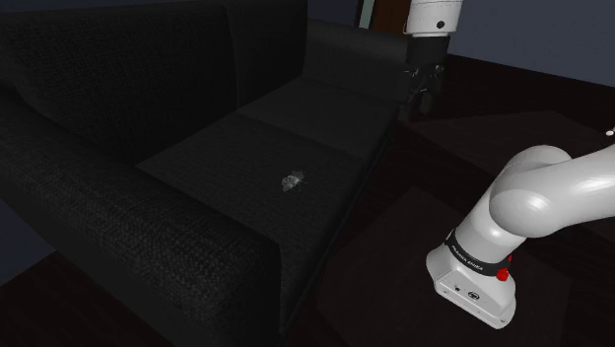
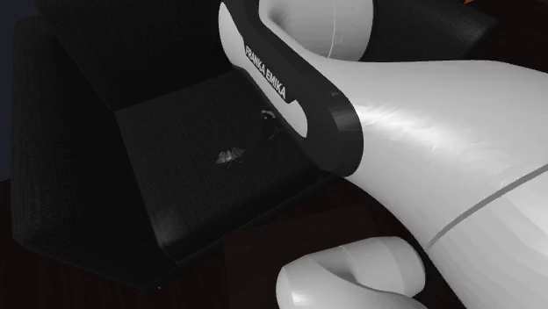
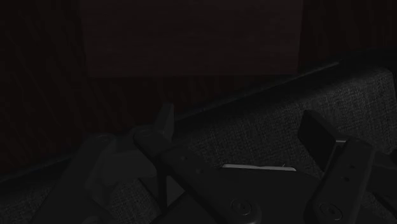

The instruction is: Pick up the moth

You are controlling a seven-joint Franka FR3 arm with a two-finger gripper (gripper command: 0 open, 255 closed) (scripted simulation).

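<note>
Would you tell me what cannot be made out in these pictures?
Moth: too small in the shoulder view to tell its wings apart.
Sofa: the white arm hides much of it in the second exterior view.
Gripper: in the shoulder view, black against the dark sofa, outline unclear.

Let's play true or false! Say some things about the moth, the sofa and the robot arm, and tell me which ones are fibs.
1. The moth lies on the sofa's seat cushion. True.
2. The jaws are holding the moth. False: they stand open and empty, high up near the sofa's far end, well apart from the moth.
3. The sofa is bright yellow. False: it is dark, nearly black.
4. The moth is small and pale grey. True.
5. The robot arm is red all over. False: it is white with dark joints.
</note>
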